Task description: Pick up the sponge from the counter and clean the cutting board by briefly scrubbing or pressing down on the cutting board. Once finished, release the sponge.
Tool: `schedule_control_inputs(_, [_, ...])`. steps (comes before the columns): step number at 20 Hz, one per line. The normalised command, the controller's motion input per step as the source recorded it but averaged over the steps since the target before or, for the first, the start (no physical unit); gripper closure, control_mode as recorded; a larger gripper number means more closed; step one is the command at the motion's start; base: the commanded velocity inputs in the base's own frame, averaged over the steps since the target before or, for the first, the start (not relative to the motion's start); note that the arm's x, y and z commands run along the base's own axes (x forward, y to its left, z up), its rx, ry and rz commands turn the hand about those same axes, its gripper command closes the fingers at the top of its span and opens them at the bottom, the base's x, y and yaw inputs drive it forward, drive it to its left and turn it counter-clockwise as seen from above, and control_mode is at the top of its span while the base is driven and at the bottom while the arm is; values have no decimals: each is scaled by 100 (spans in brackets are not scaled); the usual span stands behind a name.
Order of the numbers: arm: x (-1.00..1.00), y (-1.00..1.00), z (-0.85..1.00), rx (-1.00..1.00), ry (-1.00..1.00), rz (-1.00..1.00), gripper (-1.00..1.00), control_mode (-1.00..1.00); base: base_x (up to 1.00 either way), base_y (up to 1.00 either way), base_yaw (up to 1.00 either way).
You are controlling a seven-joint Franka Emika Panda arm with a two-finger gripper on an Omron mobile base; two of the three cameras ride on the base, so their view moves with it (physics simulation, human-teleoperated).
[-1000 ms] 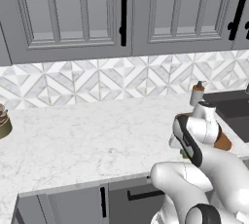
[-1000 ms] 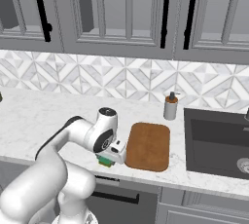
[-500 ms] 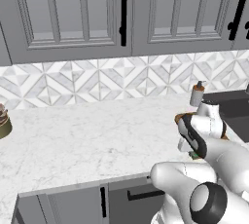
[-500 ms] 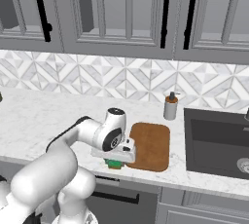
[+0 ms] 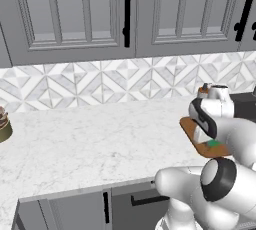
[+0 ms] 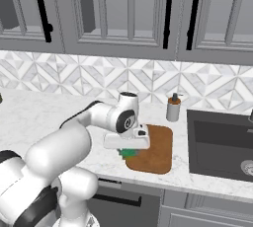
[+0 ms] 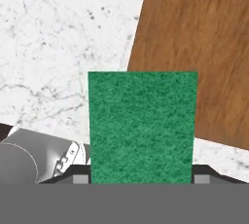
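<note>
My gripper [image 6: 129,148] is shut on the sponge [image 6: 129,152], a small green-topped block that pokes out beneath the hand. It hangs at the front left corner of the brown wooden cutting board [image 6: 157,148], which lies on the white marble counter [image 6: 44,117]. In the hand view the sponge [image 7: 142,126] sits between my gripper [image 7: 141,179] tips, half over the cutting board [image 7: 199,47] and half over the counter [image 7: 58,47]. From the left base view, the sponge [image 5: 214,144] shows as a green patch under my gripper [image 5: 210,141], over the cutting board [image 5: 192,129]. Whether it touches the board I cannot tell.
A soap dispenser [image 6: 173,108] stands behind the board by the tile backsplash. A dark sink [image 6: 222,142] lies right of the board. A jar [image 5: 4,126] sits at the counter's far left. Grey wall cabinets hang overhead.
The arm has swung right with the sponge in its grip, from the bare counter left of the board to the board's front left corner.
</note>
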Motion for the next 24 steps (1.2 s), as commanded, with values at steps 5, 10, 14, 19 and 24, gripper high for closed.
schedule_control_inputs(5, [5,-17,0,0,6,19,100,-100,0,0,0])
schedule_control_inputs(10, [-6,5,-3,1,1,4,100,-100,0,0,0])
schedule_control_inputs(14, [-15,4,-18,0,0,0,100,-100,0,0,0])
schedule_control_inputs(19, [0,0,-56,0,-13,-1,100,-100,0,0,0])
schedule_control_inputs(24, [4,3,-38,0,-4,-3,100,-100,0,0,0])
